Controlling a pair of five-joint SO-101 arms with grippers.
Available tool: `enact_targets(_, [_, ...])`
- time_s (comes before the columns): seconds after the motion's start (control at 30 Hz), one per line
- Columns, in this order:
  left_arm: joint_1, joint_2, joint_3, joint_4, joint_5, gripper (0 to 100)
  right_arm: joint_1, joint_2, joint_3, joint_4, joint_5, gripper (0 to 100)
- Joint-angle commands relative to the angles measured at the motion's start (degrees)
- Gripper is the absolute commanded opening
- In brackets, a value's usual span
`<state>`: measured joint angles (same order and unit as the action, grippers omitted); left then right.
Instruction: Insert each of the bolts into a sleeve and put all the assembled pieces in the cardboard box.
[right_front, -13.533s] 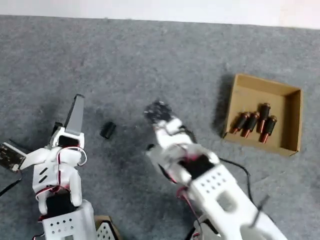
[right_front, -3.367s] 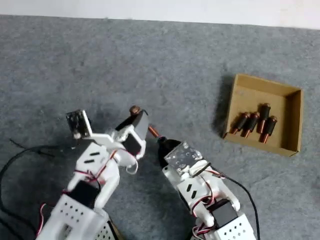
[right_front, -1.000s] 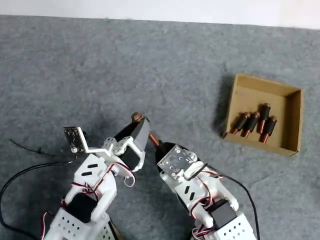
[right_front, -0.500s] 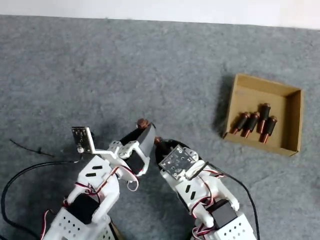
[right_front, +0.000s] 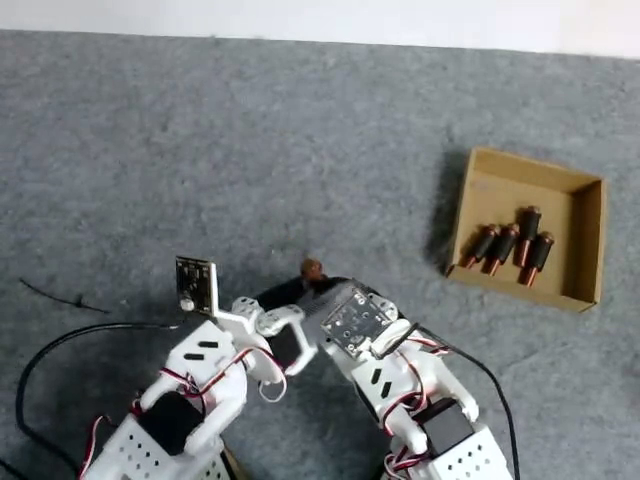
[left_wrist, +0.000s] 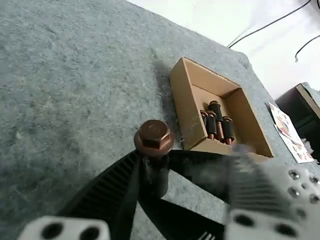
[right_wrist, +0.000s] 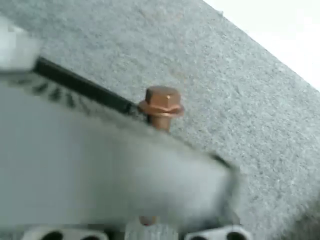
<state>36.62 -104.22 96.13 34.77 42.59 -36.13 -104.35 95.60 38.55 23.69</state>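
Observation:
In the high view my left gripper (right_front: 298, 292) is opening around a bolt (right_front: 312, 268) with a copper hex head. My right gripper (right_front: 330, 296) presses right against it, shut on the black sleeve. In the left wrist view the bolt's head (left_wrist: 154, 136) stands above the black sleeve (left_wrist: 156, 177), between my left gripper's (left_wrist: 152, 172) dark fingers. The right wrist view shows the bolt's head (right_wrist: 161, 102) behind a blurred grey part of the left arm. The cardboard box (right_front: 500, 190) lies at the right and holds several assembled pieces (right_front: 510, 245). The left wrist view also shows the box (left_wrist: 186, 95) and the pieces (left_wrist: 216, 125).
Grey carpet (right_front: 250, 130) covers the table, with open room at the back and left. A thin black cable (right_front: 70, 328) runs from the left arm at the front left. Some flat printed items (left_wrist: 287, 127) lie beyond the box.
The left arm has carried the bolt to the right and nearer, up against the right gripper. The copper shaft that showed between the two grippers is now hidden.

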Motion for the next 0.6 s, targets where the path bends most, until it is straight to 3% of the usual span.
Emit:
enact_targets(0.0, [-4.4, -0.5, 0.1, 0.2, 3.0, 41, 2.6, -0.9, 5.5, -1.8, 0.4, 0.5])
enact_targets(0.13, [-20.2, -0.4, -2.7, -3.8, 11.7, 37, 5.9, -0.9, 5.5, -2.9, 0.3, 0.5])
enact_targets(0.2, [-24.6, -0.4, -2.4, -6.0, 13.6, 35, 8.1, -0.9, 5.5, -4.9, 0.2, 0.5])
enact_targets(0.4, [-25.9, -0.3, -2.3, -6.3, 13.8, 28, 12.7, -0.9, 5.5, -5.5, 0.1, 0.5])
enact_targets(0.57, [-25.9, -0.3, -1.5, -6.5, 13.2, 25, 24.6, -0.9, 5.0, -5.6, -0.8, 0.5])
